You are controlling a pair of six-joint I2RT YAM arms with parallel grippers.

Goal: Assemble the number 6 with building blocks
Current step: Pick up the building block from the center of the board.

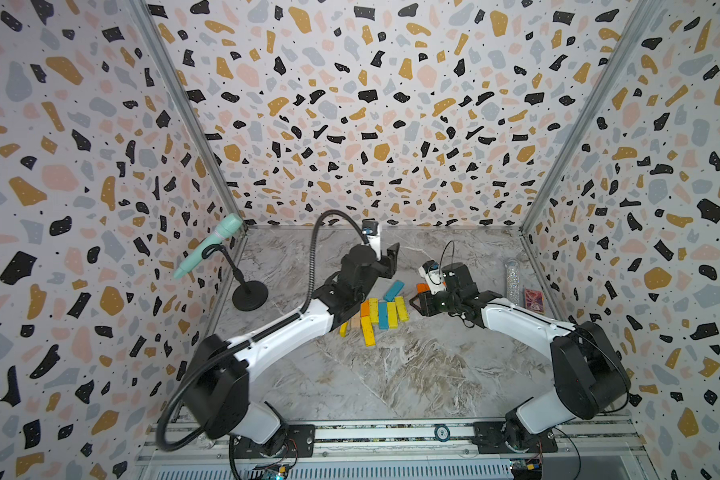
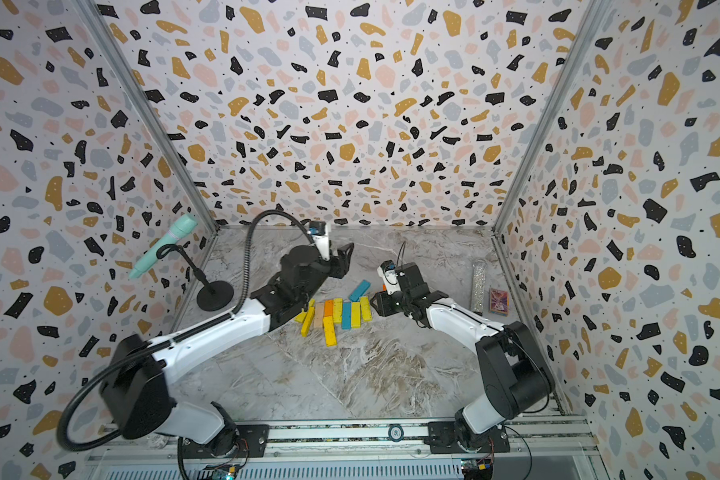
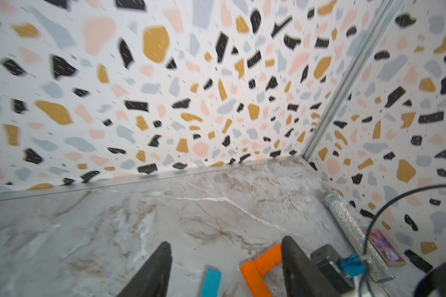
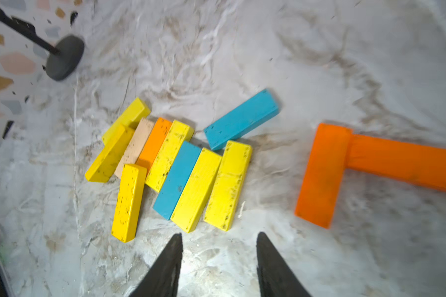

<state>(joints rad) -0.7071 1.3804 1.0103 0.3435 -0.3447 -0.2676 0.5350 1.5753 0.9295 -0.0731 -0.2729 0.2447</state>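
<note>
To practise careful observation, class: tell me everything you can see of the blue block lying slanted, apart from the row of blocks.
The slanted blue block is a flat rectangular plank, apparently wood painted turquoise, with small dark scuffs. It lies flat on the marbled table, at an angle to the row of blocks, on the row's side farther from the arms' bases. One corner comes close to the end of a yellow block; whether they touch cannot be told. Nothing grips it.

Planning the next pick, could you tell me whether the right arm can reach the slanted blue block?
Probably yes: the right gripper is open and empty, and the slanted blue block lies uncovered just ahead.
</note>
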